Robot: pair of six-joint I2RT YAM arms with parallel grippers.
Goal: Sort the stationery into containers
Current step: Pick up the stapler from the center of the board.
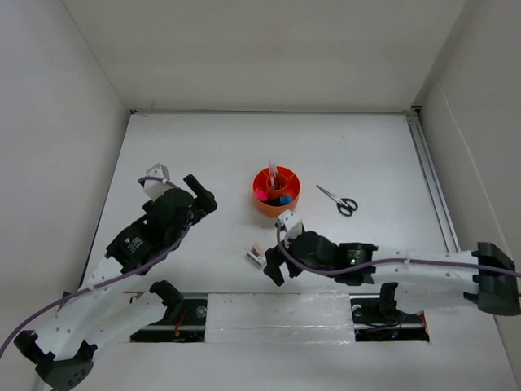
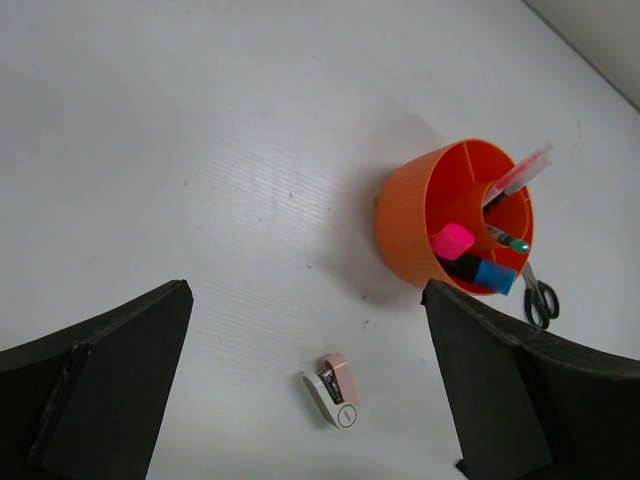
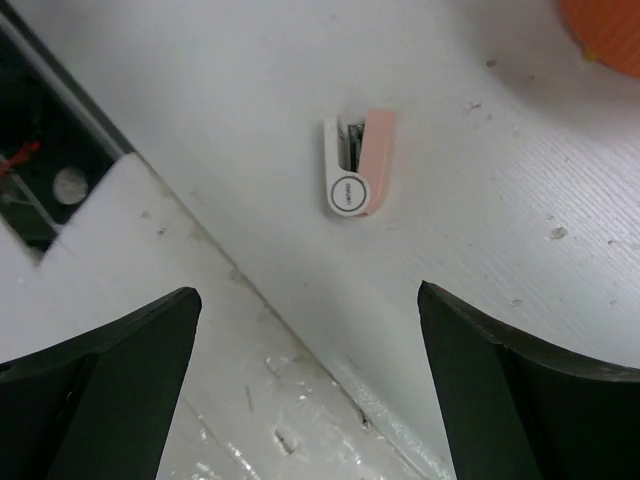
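Observation:
The round orange organiser (image 1: 272,209) (image 2: 410,225) stands mid-table; only its edge (image 3: 612,30) shows in the right wrist view. In it are a pink-capped marker (image 2: 454,240), a blue-capped marker (image 2: 494,276) and a pink pen (image 2: 520,172). Black-handled scissors (image 1: 339,200) (image 2: 540,298) lie flat to its right. A small pink-white stapler lies near the front edge. My right gripper (image 1: 277,261) (image 3: 308,295) hovers just right of the stapler, open and empty. My left gripper (image 1: 199,195) (image 2: 305,290) hangs open and empty, left of the organiser.
A raised white strip (image 1: 277,314) (image 3: 200,380) with the arm bases runs along the table's near edge, on the near side of the stapler. A rail (image 1: 427,175) lines the right side. White walls enclose the table on the left, back and right.

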